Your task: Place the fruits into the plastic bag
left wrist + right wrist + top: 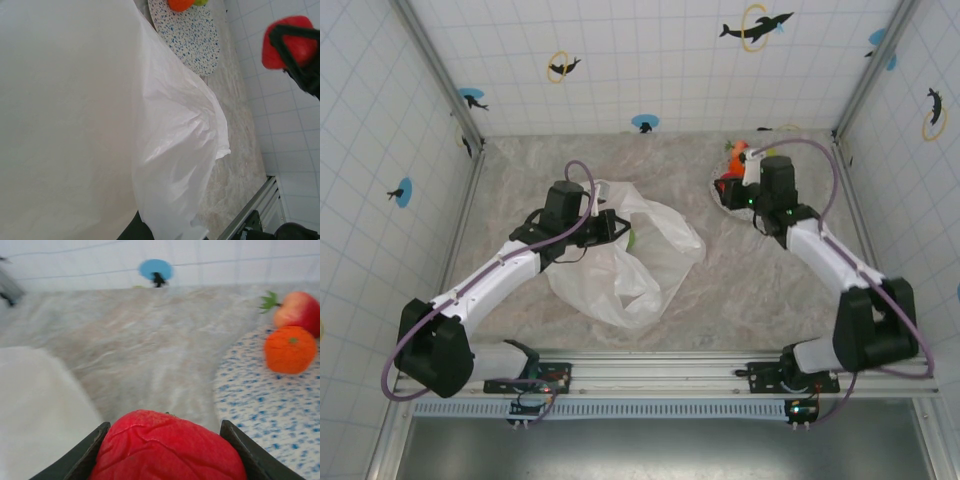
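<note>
We log right gripper [165, 452] clamped on 1 red round fruit [165, 437]; translucent white plastic bag [640, 270] lies leftward, by left gripper [613, 226], whose closure we cannot tell.

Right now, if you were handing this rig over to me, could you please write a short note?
Left gripper: at the plastic bag's mouth; grip unclear.
Right gripper: shut on a red fruit, by the plate.
Done: one green fruit seems bagged.
Left: carry the red fruit to the bag, then the orange fruit, the apple and the rest on the plate.
</note>
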{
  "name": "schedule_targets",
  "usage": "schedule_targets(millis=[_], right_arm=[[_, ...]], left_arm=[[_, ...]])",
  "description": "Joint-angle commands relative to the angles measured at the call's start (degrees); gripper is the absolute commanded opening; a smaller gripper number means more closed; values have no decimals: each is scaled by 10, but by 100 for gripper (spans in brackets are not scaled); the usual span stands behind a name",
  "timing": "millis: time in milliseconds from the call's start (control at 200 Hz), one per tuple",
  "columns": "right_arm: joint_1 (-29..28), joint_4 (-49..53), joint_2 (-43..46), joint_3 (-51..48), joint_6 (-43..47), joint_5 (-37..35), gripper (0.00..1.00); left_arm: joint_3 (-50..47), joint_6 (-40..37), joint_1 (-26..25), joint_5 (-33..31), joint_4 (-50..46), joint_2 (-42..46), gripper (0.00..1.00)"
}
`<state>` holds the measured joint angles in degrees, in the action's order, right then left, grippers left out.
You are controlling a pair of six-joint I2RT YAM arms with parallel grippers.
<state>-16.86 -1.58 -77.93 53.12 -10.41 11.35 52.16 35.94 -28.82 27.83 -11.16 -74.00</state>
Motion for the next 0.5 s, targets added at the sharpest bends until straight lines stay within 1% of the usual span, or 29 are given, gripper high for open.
schedule_targets(millis=[0,20,125,240,360,495], right_arm=[[-43,-32,75,-48,18,46,54],[-52,-13,89,-56,22,47,54],[-107,6,150,-95,36,59,54],[-182,29,187,-129,68,39,54],[-241,26,194,-163,90,15,54],[-283,-14,163,-190,105,-2,55]], left_arm=[[0,-10,3,-2,-12,15,0],[-1,-11,4,-2,-12,16,0],[-5,-12,4,-4,-17,23,0],[-9,-13,3,-5,-16,31,0],[-5,-13,3,-2,-16,32,0],[-6,-10,4,3,-13,31,0]])
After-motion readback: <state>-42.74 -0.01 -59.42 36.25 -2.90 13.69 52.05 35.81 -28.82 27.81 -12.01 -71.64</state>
